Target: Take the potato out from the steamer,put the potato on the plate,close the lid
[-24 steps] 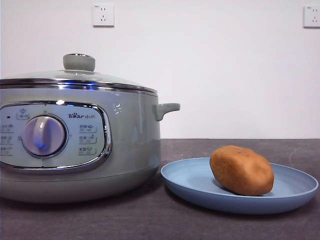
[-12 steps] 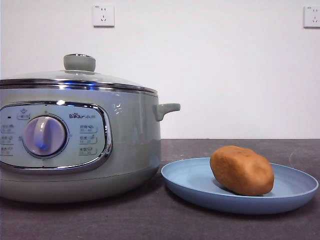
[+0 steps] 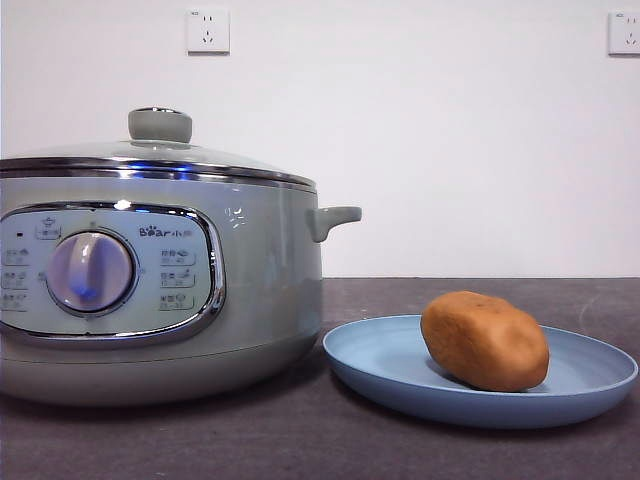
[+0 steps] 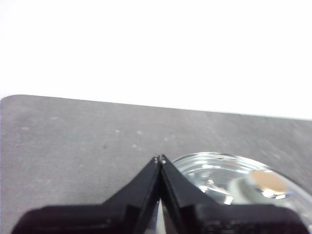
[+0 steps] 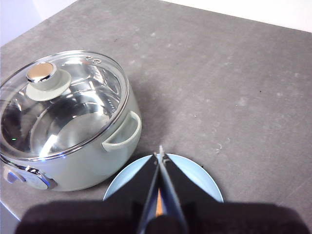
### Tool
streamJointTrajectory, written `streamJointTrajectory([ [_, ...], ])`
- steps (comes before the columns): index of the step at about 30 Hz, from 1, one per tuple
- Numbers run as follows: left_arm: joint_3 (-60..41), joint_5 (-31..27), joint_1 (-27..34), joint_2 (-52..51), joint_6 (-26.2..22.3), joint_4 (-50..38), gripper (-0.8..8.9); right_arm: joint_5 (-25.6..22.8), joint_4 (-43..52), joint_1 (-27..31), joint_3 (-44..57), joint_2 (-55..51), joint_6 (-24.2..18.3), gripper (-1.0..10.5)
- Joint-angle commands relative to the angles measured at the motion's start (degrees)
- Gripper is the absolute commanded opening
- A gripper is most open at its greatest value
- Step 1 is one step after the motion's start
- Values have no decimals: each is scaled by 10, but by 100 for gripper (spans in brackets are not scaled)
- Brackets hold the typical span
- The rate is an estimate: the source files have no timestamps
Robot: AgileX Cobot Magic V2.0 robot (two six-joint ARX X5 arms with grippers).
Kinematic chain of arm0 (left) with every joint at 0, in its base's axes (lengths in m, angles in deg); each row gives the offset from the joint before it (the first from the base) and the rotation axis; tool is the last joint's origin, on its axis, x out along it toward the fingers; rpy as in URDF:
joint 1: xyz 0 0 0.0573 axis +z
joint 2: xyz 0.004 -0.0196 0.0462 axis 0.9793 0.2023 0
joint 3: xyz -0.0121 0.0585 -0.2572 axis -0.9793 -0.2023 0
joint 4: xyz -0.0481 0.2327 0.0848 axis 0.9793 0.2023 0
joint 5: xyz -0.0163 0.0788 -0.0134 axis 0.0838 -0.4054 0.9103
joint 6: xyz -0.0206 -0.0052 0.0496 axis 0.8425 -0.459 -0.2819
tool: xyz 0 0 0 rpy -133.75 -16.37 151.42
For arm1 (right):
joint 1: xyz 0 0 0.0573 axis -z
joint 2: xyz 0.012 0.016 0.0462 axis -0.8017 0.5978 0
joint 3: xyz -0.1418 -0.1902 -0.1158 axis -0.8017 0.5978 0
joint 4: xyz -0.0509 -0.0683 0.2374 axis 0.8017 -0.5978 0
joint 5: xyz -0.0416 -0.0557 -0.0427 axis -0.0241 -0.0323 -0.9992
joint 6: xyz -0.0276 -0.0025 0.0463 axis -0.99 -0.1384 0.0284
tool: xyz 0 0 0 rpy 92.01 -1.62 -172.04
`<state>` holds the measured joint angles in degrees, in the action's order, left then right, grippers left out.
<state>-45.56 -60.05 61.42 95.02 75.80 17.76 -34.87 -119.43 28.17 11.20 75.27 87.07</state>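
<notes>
On the matte light-blue round plate (image 3: 590, 385) lies the oval orange-brown potato (image 3: 485, 340), just beside the sage-green steamer (image 3: 260, 290), whose domed glass lid (image 3: 150, 152) sits closed. The left gripper (image 4: 160, 158) and right gripper (image 5: 160, 155) hover above, jaws pressed together, holding nothing, so the job looks finished.

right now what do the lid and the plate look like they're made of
The lid looks like clear glass with a shiny steel rim: the pot's metal inside shows through it, and its knob seems pale green plastic with a metal cap. The plate looks like matte light blue plastic or similar; it shows no glare.
</notes>
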Motion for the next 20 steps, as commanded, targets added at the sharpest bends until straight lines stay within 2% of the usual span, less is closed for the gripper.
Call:
streamJointTrajectory([
  [1,-93,0,22,-53,18,-39,-3,-1,1,0,1,-2,0,1],
  [9,-240,47,85,-173,70,-43,-3,-1,1,0,1,-2,0,1],
  [13,-239,57,107,-180,57,15,-3,-1,-1,0,1,-2,0,1],
  [16,-239,82,113,-180,37,18,-3,-1,-2,0,1,-2,0,1],
  [20,-239,127,114,-180,35,21,-3,-1,-2,0,1,-2,0,1],
])
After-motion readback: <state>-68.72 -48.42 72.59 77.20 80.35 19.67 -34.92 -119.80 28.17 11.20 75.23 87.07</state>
